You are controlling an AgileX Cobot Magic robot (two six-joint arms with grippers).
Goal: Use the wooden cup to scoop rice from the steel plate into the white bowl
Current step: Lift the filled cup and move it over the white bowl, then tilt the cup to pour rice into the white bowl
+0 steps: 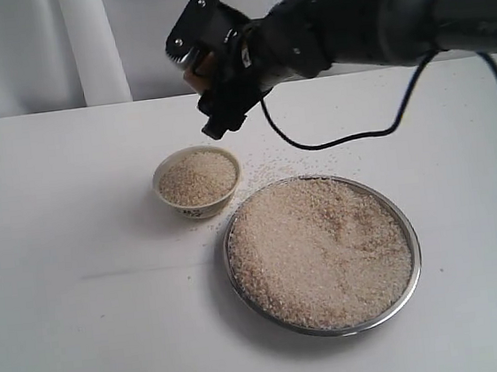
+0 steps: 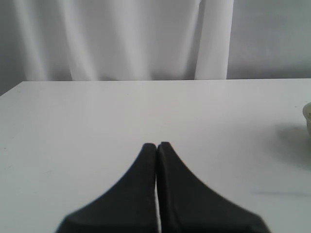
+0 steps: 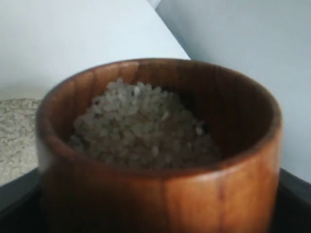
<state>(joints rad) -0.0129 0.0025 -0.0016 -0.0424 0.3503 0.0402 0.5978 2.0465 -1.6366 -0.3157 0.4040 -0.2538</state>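
The steel plate lies right of centre, heaped with rice. Left of it stands the white bowl, nearly full of rice. My right gripper hangs in the air above and behind the bowl, shut on the wooden cup. The right wrist view shows the wooden cup close up, holding a mound of rice. My left gripper is shut with nothing in it, well up over bare table, and is not in the exterior view.
Loose grains lie scattered on the white table between bowl and plate. A black cable hangs from the right arm over the table behind the plate. White curtains back the scene.
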